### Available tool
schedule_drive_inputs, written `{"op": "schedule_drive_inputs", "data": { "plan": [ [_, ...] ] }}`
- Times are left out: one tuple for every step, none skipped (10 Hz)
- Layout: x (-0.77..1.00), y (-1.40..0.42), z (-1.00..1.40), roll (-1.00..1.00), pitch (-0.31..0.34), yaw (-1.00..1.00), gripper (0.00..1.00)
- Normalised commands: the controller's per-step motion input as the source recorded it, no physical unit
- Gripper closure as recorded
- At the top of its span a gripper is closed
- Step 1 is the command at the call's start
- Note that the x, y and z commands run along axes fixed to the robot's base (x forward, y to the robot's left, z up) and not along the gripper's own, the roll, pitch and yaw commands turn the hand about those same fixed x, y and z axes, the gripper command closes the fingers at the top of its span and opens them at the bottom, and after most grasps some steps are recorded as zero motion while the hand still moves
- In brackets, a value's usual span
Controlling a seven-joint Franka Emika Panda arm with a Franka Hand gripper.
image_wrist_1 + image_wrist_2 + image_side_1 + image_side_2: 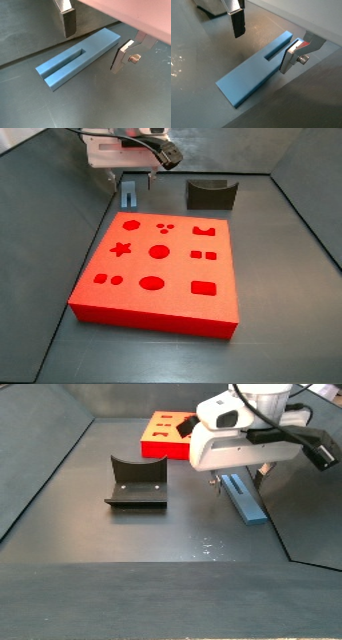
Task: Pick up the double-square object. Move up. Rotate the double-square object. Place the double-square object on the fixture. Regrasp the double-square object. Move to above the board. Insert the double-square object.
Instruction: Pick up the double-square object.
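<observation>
End effector [93, 42] spread wide, empty, fingers astride the double-square object [79, 57] untouched

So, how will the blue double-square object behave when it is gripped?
The double-square object lies flat with straight edges, so it probably stays stiff and will not roll. Its surface looks smooth, maybe slippery. The open end effector straddles it, fingers apart, not touching.

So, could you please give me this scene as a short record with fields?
piece: slim blue-grey slotted block, lying flat on the floor
pincer: open, fingers on both sides of the block, not gripping
fixture: dark notched block, nothing on it
board: flat red slab with shape cutouts, holes unfilled
stage: pick-up not yet done
</observation>
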Motion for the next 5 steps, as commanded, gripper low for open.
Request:
{"op": "schedule_drive_inputs", "data": {
  "plan": [
    [0.0,0.03,-0.7,-0.08,0.0,0.09,0.0],
    [0.0,0.07,-0.59,-0.07,0.0,0.08,0.0],
    [0.0,0.1,-0.52,-0.06,0.0,0.06,0.0],
    [0.0,0.12,-0.47,-0.06,0.0,0.05,0.0],
    [0.0,0.11,-0.41,-0.06,0.0,0.05,0.0]
  ]
}}
